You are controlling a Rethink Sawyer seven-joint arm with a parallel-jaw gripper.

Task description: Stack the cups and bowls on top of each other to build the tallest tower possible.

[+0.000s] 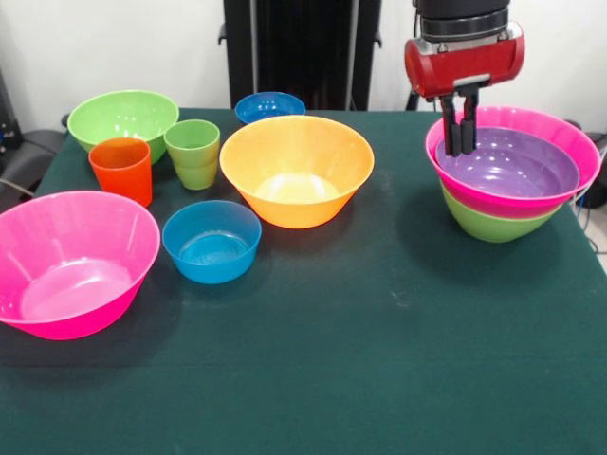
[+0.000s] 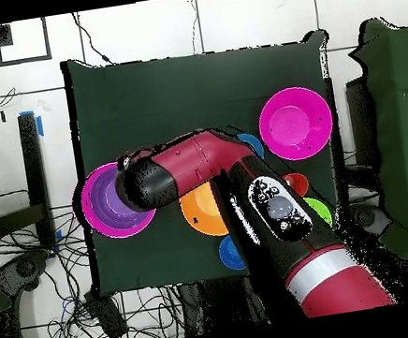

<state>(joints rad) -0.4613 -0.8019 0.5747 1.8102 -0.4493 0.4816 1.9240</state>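
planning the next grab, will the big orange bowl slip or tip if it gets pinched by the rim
The big orange bowl looks glossy, so a rim pinch may slip. Its walls flare from a narrower base, so lifting by one edge would probably tilt it. It seems thin, empty plastic, likely light and fairly stiff.

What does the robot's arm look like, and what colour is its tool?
The arm is thick and rounded, mostly glossy red with black sections and a silver-grey band near its base. A round black panel with small light markings sits on top of one segment. Its tool has a boxy red body under a black cylinder, with two thin black fingers.
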